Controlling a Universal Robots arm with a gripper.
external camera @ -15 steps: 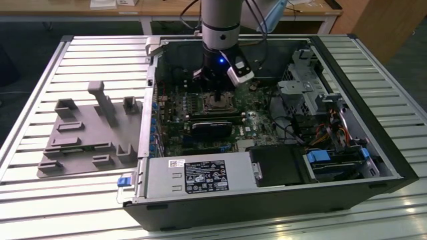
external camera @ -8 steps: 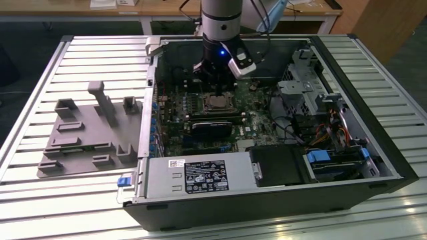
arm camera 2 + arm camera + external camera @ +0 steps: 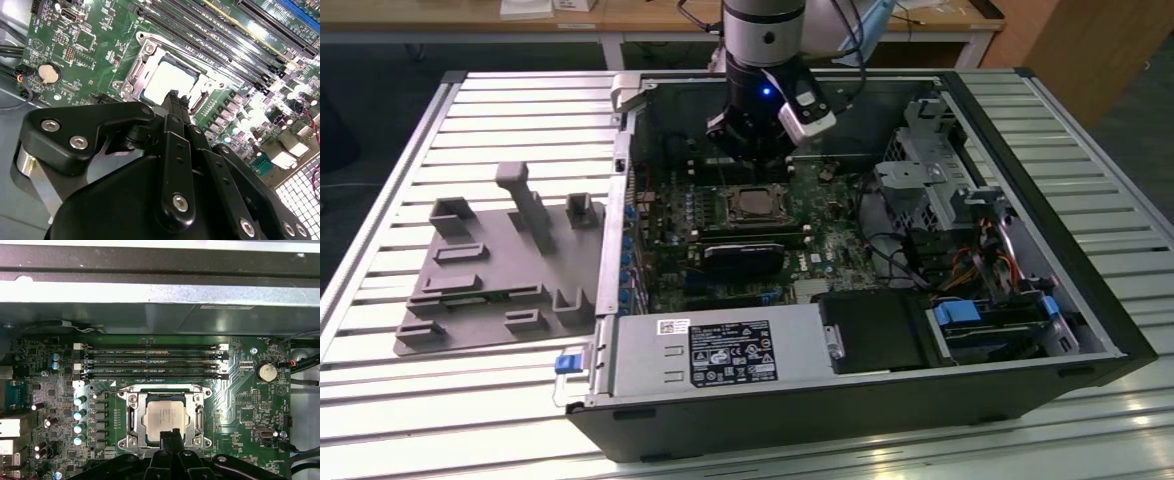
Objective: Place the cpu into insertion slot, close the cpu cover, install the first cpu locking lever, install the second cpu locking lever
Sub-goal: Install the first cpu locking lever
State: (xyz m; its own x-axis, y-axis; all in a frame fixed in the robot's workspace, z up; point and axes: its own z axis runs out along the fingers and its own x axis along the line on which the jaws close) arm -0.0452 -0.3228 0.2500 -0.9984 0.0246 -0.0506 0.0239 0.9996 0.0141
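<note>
In both wrist views the hand [image 3: 170,436] [image 3: 173,96] covers one edge of the cpu [image 3: 161,414] [image 3: 169,79] and the cpu cover [image 3: 131,414] [image 3: 134,67] — the hand's own bulk cut off by the picture's edge — while in the exterior view the arm [image 3: 761,50] hides part of the motherboard [image 3: 834,235].

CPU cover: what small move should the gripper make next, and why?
Probably ease the shut gripper slightly down onto the cpu cover rim, to check that it lies flat: the cover looks lowered around the seated cpu, and the gripper hovers at that rim.

Single arm [image 3: 761,30] reaching straight down, claw [image 3: 173,97] closed, tips pressed together, pointing downward.
</note>
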